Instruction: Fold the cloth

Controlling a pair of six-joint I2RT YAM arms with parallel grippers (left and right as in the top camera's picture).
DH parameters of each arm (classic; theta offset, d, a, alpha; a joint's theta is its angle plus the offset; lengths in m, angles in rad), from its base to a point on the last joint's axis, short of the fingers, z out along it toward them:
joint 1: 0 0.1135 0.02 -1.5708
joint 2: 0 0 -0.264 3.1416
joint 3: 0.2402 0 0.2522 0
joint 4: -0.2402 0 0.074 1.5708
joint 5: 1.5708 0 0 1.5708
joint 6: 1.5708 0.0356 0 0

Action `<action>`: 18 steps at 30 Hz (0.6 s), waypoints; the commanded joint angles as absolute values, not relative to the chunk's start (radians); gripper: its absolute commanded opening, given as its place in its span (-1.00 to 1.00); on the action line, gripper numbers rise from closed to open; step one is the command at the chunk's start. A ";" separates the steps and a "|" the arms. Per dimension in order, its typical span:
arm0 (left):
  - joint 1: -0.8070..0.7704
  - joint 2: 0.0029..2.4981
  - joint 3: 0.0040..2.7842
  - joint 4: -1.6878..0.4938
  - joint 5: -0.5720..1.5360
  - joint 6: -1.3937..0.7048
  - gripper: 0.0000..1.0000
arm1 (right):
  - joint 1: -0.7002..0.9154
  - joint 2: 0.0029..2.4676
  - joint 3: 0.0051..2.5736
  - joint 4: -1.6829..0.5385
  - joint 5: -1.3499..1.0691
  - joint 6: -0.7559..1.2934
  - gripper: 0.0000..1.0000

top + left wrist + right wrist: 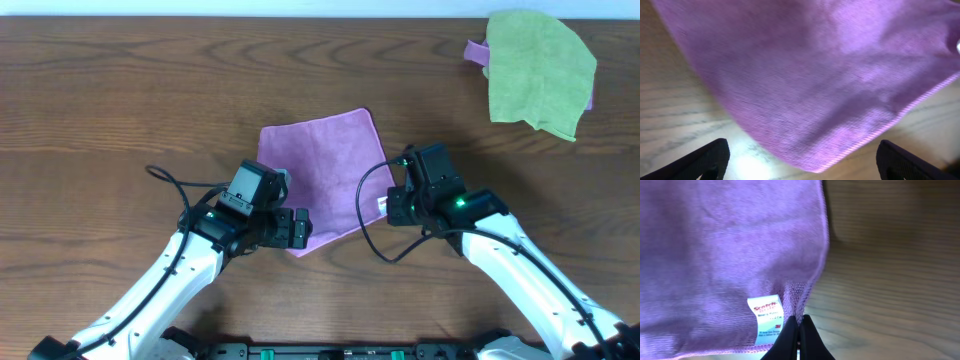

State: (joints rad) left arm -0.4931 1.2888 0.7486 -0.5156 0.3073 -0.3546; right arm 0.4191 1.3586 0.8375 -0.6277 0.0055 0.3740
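Well, the wooden table [100, 80] was the stage, and the cloth [320, 170] lay near its middle, between the two arms, as a skewed purple square. Off at the back right sat a lime-green cloth [540, 70], well apart from the action. The left gripper [303, 230] hovered at the cloth's near corner with its fingers [710, 160] spread wide, gripping nothing; the corner lay loose between them. The right gripper [390, 205] was at the right-hand corner, fingers pressed together and pinching the hem just beside the white label [767, 315]. As for progress, I judged it early: from above the cloth read as one flat sheet with no crease showing, so the fold itself looked left to do. Whether a second layer hid underneath was hard to call, and the wrist views were too close and blurred to settle it. A purple scrap [477, 50] peeking from under the green cloth couldn't be identified.
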 commanded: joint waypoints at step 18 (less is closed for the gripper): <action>-0.429 1.294 0.814 -0.568 -0.036 -0.543 0.90 | 0.402 1.354 0.857 -0.660 0.358 0.337 -0.97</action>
